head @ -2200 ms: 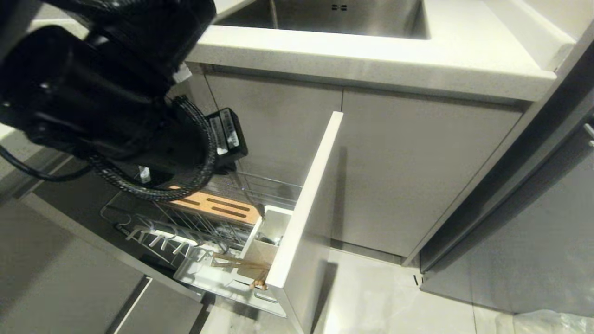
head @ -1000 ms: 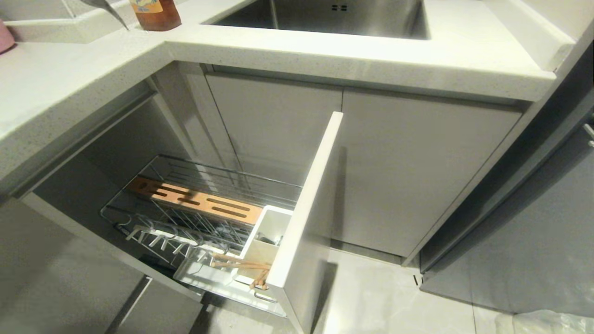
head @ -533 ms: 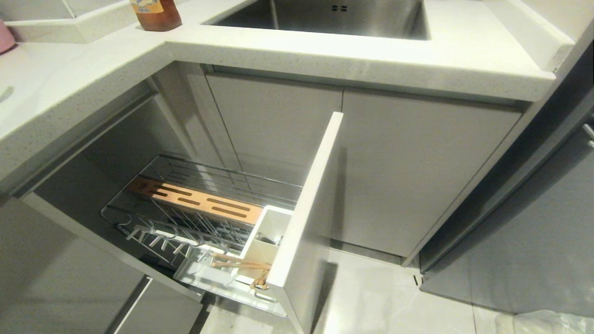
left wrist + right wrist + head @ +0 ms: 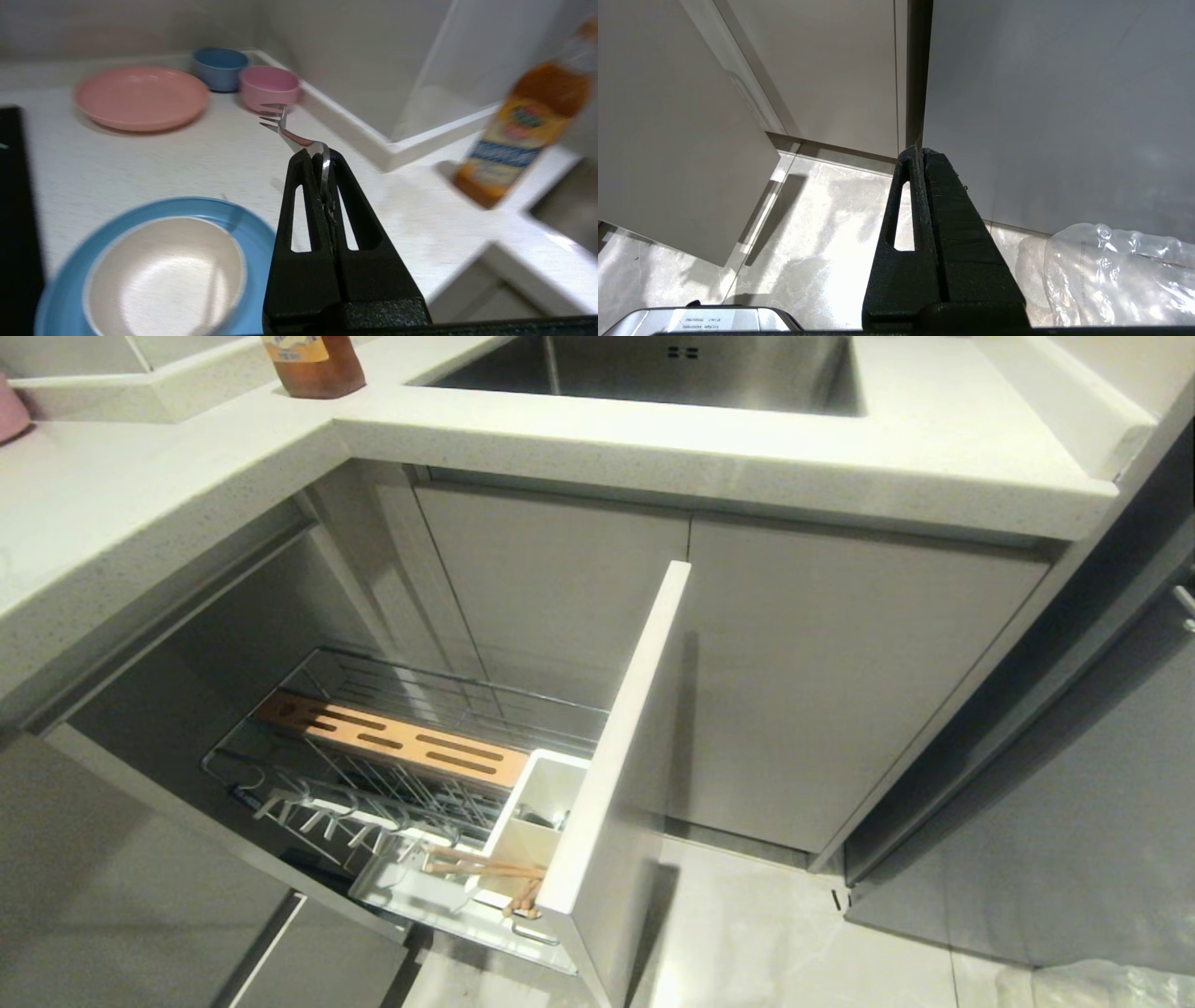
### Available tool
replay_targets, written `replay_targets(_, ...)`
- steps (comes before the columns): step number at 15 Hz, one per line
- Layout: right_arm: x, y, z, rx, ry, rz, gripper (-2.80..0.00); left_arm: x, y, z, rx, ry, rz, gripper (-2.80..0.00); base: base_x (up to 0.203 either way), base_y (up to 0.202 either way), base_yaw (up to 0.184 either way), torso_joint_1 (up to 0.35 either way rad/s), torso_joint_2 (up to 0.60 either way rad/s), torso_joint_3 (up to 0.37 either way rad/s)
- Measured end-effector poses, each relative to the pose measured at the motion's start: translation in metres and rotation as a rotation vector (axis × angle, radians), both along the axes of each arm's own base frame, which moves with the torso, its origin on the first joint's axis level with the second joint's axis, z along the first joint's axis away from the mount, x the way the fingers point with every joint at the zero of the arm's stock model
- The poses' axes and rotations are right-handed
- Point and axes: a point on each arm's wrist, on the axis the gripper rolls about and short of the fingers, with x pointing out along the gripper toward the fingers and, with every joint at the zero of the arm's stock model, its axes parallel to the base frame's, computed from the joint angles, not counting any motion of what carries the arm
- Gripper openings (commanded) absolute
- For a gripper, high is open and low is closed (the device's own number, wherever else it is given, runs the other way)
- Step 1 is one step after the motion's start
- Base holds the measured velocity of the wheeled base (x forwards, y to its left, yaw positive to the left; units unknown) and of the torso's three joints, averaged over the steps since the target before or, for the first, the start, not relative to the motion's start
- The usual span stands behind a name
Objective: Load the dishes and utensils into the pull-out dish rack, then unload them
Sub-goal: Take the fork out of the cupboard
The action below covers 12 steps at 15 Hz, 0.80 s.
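1. Right now the left gripper [image 4: 322, 156] is up over the bench [image 4: 163, 163], out of the head view. Its jaws are squeezed tight on the thin handle of a metal fork [image 4: 292, 135], right at the very tips.
2. That tiny grip could go wrong. The fork could twist or slide out, because so little of it is pinched and the rest sticks far out.
3. If it drops here, it may clink into the cream bowl [image 4: 163, 275], which sits inside the light-blue plate [image 4: 252, 228] at about 8 o'clock from the fork. It could also bounce off the bench to the floor.
4. A fast swing could poke the tines into the pink bowl [image 4: 270, 85], just past them at 12 o'clock.
5. The orange bottle [image 4: 518, 135] stands at 3 o'clock. A wide turn could knock it over.
6. A pink plate [image 4: 142, 98] and a blue bowl [image 4: 219, 67] sit farther off, near 10 and 11 o'clock.
7. The pull-out dish rack [image 4: 411, 775] is pulled open under the bench. The chopsticks [image 4: 485, 870] lie at its front end, beside the white utensil box [image 4: 537, 821].
8. The right gripper [image 4: 920, 156] hangs low over the floor with its jaws shut on nothing, beside a clear plastic bag [image 4: 1115, 275].
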Motion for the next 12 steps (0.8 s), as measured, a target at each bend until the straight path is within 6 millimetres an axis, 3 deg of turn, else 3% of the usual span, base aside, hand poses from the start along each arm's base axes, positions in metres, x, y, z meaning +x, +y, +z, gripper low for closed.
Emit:
replay_targets(6,0.000,0.000,0.000,0.000,0.000,0.000,-2.80,0.050,0.002,-0.029,0.121,0.171,0.164,-2.80,0.000,0.000,0.000,0.000,0.00,0.000)
replay_targets(12,0.000,0.000,0.000,0.000,0.000,0.000,-2.80,0.069,0.002,-0.066,0.158,0.340,0.156,-2.80,0.000,0.000,0.000,0.000,0.00,0.000)
